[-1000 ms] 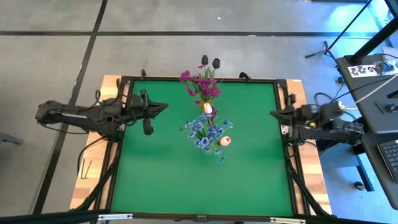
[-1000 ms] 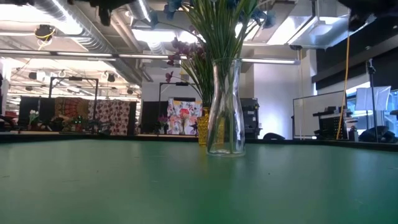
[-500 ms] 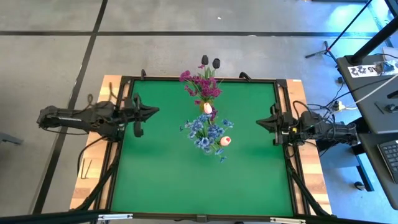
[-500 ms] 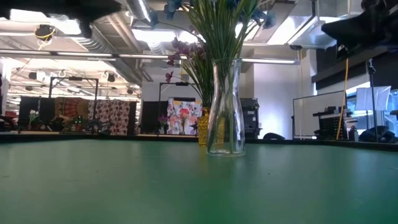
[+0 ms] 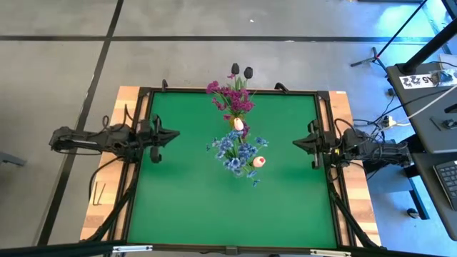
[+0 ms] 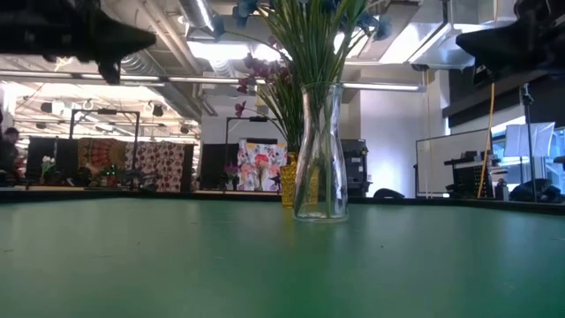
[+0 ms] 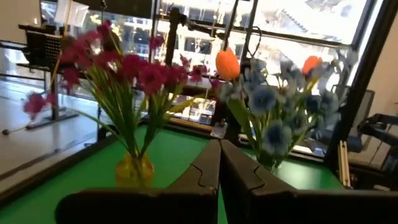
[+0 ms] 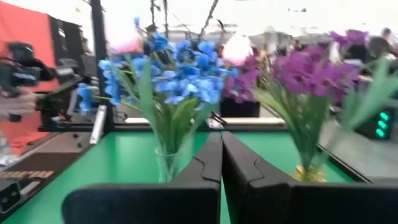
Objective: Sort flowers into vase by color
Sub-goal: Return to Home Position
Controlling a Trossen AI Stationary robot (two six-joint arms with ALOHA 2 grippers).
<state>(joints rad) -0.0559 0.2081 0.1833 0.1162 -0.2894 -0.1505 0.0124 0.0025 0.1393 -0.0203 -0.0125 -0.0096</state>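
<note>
A clear glass vase (image 6: 320, 150) stands at the table's middle and holds blue blossom sprays (image 5: 235, 153) and pale pink tulip buds (image 5: 259, 161). A yellow vase (image 7: 134, 171) stands by the far edge with magenta sprays (image 5: 232, 100) and near-black tulip buds (image 5: 241, 71). My left gripper (image 5: 177, 133) hovers shut over the left edge, pointing at the vases. My right gripper (image 5: 295, 142) hovers shut over the right edge, facing them. In the wrist views both pairs of fingers are closed together, the left gripper (image 7: 219, 149) and the right gripper (image 8: 221, 140), with nothing between them.
Bare green tabletop (image 5: 214, 207) lies all around the two vases inside a black frame. A desk with equipment (image 5: 428, 78) stands off the right side. The room beyond the far edge shows shelves and patterned cloth (image 6: 159, 163).
My left gripper has drawn back toward the table's left edge and come lower. My right gripper has swung out a little from the right edge toward the vases, and is still moving. The flowers and vases have stayed put.
</note>
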